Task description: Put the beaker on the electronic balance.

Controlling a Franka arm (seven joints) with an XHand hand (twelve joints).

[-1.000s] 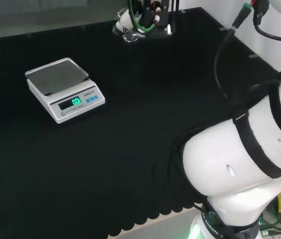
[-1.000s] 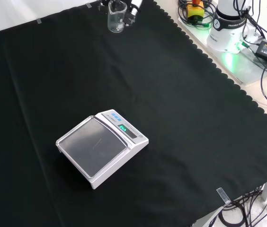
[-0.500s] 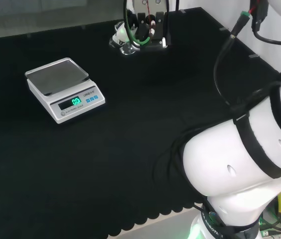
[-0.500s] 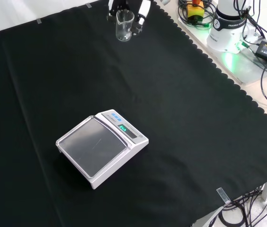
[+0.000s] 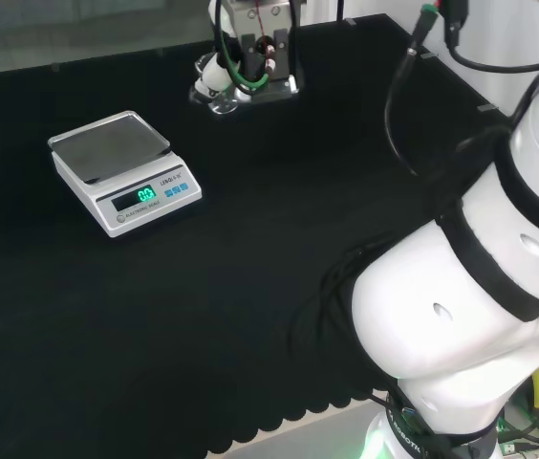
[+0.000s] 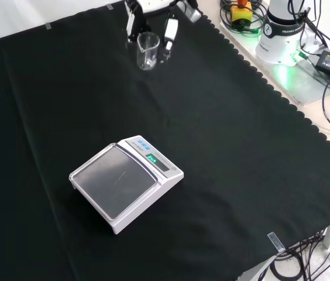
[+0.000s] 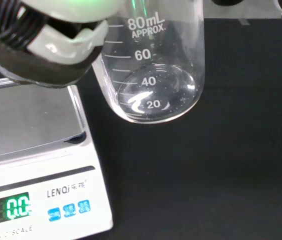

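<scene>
1 beaker (image 6: 147, 51), 1 balance (image 6: 124, 181)

Beaker (image 7: 153, 70) carries white graduation numbers and lettering; electronic balance (image 7: 31, 150) shows green digits and a printed name

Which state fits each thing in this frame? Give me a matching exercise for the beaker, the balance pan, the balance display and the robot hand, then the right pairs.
Things:
1. beaker
2. balance pan
3. balance display
4. robot hand

States:
A. lit with green digits
B. bare, nothing standing on it
C. clear glass, held off the cloth, away from the balance
D. fingers closed round a glass vessel

Pairs: 1-C, 2-B, 3-A, 4-D
</scene>
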